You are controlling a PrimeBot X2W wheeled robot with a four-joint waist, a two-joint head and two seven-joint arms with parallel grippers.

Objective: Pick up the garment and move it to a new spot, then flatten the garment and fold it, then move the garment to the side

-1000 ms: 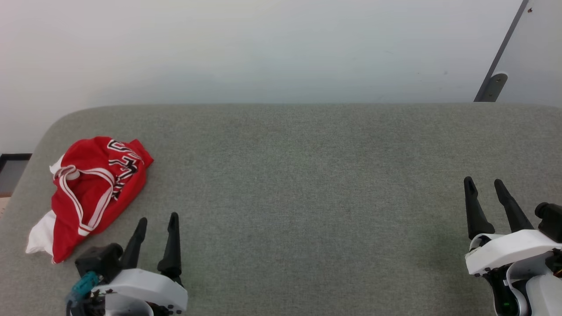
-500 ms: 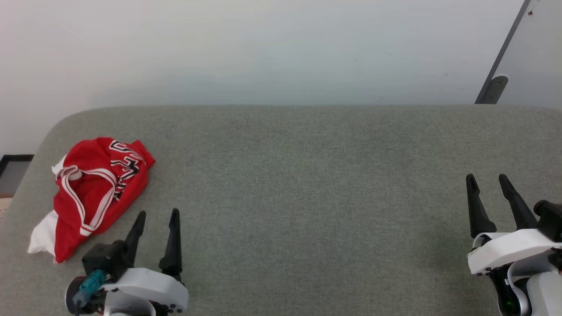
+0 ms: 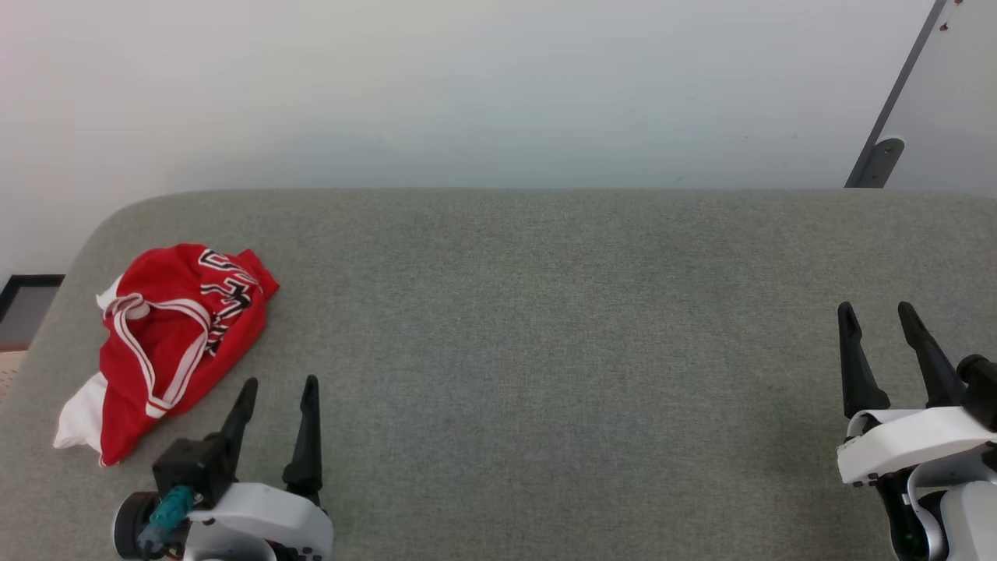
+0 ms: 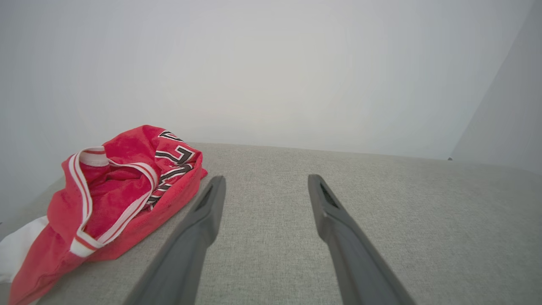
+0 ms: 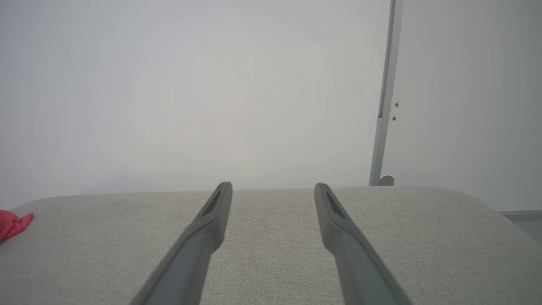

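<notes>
Over the last second the whole head view had slid slightly down and to the right, a shift of the camera and not of the table; against that, the right gripper (image 3: 874, 308) had crept a little forward and outward, while the left gripper (image 3: 280, 382) had hardly changed. The crumpled red jersey shirt with white sleeves, striped trim and black-and-white lettering (image 3: 167, 343) lay in a heap at the left end of the grey fabric-covered table (image 3: 545, 351). It sat ahead and to the left of the left gripper's fingers, close by but not touching them. Its long axis ran on a diagonal from the white sleeve at the near left to the lettering at the far right. The left arm was plainly the nearer; the right gripper hung well apart at the table's other end. Both pairs of dark fingers stood moderately apart, clamped on nothing, the left pair (image 4: 266, 180) pointing just past the shirt's right edge.
</notes>
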